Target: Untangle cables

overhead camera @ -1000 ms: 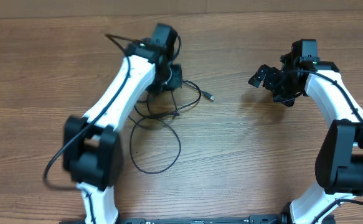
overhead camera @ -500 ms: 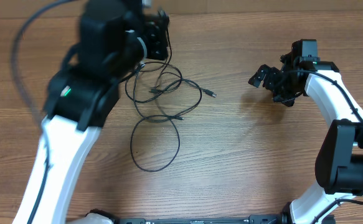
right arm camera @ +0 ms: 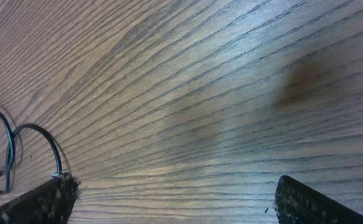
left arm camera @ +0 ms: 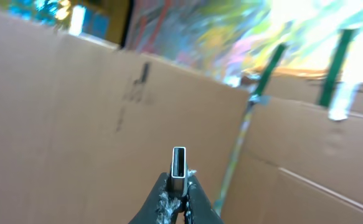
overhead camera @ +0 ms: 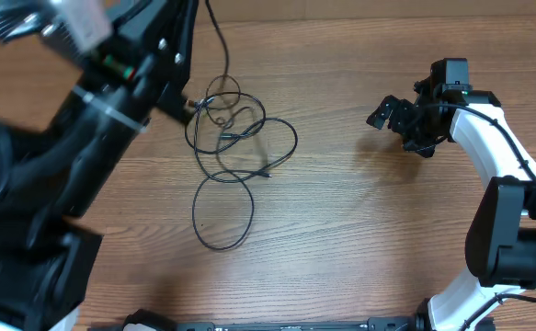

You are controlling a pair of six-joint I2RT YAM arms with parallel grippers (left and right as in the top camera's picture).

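While left jaws pinch a silver plug tip (left arm camera: 179, 163) aloft, cables (overhead camera: 235, 147) looped on table (overhead camera: 359, 221), right jaws wide.

a lab bench: wooden table (overhead camera: 341, 230), cardboard walls (left arm camera: 56, 93).

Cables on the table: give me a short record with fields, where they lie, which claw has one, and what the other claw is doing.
cables: loose tangle of loops on the wooden table, one strand leading off toward the far edge
left claw: shut on a silver plug tip, high above the table
right claw: open, empty, over bare wood, apart from the tangle
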